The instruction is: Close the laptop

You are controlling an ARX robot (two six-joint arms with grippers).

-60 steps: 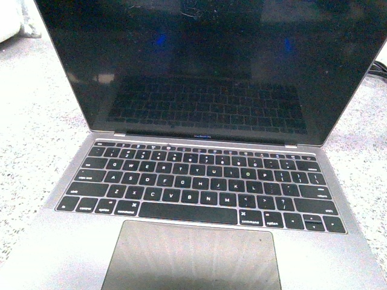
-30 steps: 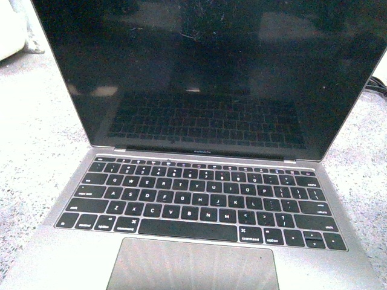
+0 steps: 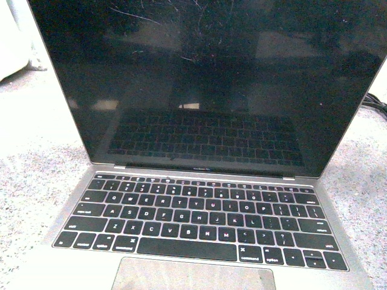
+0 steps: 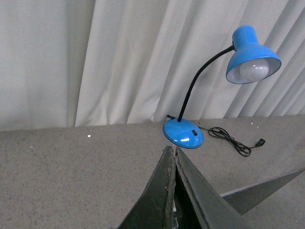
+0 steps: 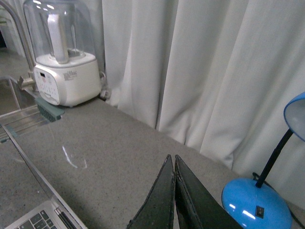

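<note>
Since the earlier frames the laptop (image 3: 199, 211) has slid lower in the front view: its hinge line and keyboard (image 3: 199, 220) sit further down, the trackpad (image 3: 193, 277) is nearly cut off at the bottom edge, and the dark screen (image 3: 205, 90) now covers most of the upper frame.

The laptop stands open in the centre of the front view on a speckled grey counter (image 3: 27, 181), its lid well raised and nowhere near shut. Neither arm shows in that view.

In the left wrist view the left gripper (image 4: 172, 149) has its two dark fingers pressed together at the tips, with nothing between them. The right gripper (image 5: 171, 158) looks the same in the right wrist view, pinched closed and empty. A corner of the laptop lies in that picture's lower left, apart from the fingers.

A blue desk lamp (image 4: 209, 86) and its cable (image 4: 233, 140) stand toward the curtain.

The likely trouble comes from pushing the lid with closed fingertips. On a smooth, narrow lid edge they could slip off, or drag across the glossy screen and mark it. A push near one corner would twist the hinge, and a hard shove might slide the whole base across the counter or let the lid drop shut too fast.
</note>
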